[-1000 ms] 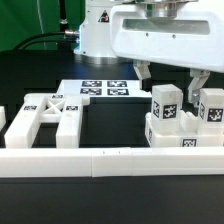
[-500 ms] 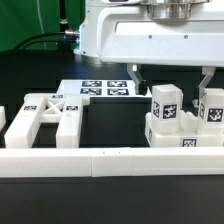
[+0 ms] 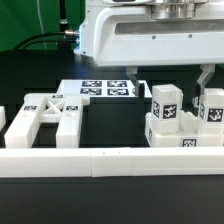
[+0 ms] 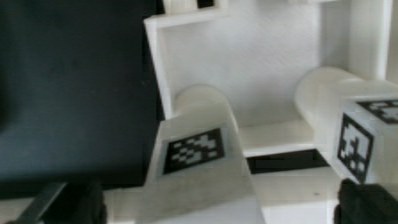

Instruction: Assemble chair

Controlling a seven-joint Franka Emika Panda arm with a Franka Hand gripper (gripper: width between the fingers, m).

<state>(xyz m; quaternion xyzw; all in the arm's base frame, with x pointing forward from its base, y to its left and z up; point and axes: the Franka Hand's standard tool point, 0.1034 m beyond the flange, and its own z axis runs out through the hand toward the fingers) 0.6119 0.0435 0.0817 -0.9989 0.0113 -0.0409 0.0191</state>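
Two short square chair posts (image 3: 166,106) (image 3: 213,108) with tags stand upright on the seat slab (image 3: 172,136) at the exterior view's right. My gripper (image 3: 170,78) hangs open just above them, one finger on each side of the nearer post, touching nothing. In the wrist view that post (image 4: 205,150) lies between my dark fingertips (image 4: 75,202), and the other post (image 4: 365,130) stands beside it. The X-braced frame (image 3: 48,114) lies flat at the exterior view's left.
A long low white rail (image 3: 110,160) runs across the front of the table. The marker board (image 3: 104,90) lies flat behind the parts, near the robot's base. Black tabletop separates the frame from the seat slab.
The gripper has kept the same height above the posts and stays open. The chair parts have not moved.
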